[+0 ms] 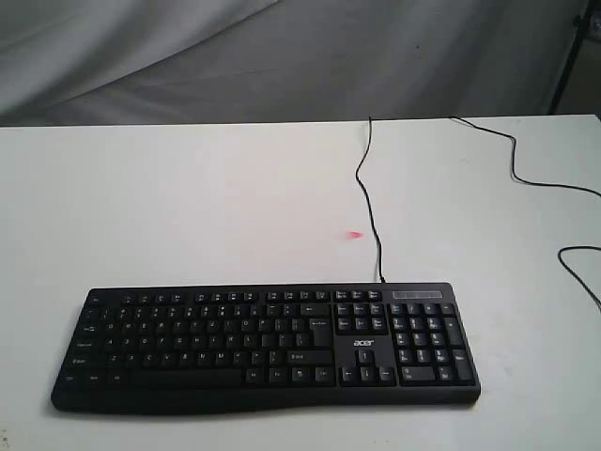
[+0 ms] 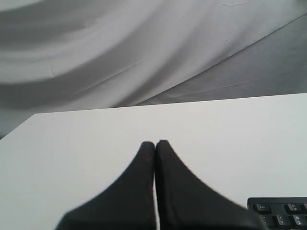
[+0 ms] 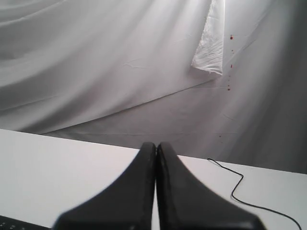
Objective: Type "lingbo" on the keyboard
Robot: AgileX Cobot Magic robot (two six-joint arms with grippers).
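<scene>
Left fingers, right fingers pressed together; exterior shows whole keyboard

Exterior view overlooks the table; low wrist views face the backdrop, both glimpsing the keyboard.

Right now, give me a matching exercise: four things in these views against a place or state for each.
Things:
1 keyboard
2 cable
3 pink mark
4 left gripper

Places or states:
A shut, holding nothing
B lies along the near edge of the table
C runs from the keyboard's back edge toward the far side
D beyond the keyboard, beside the cable

Pairs: 1-B, 2-C, 3-D, 4-A
</scene>
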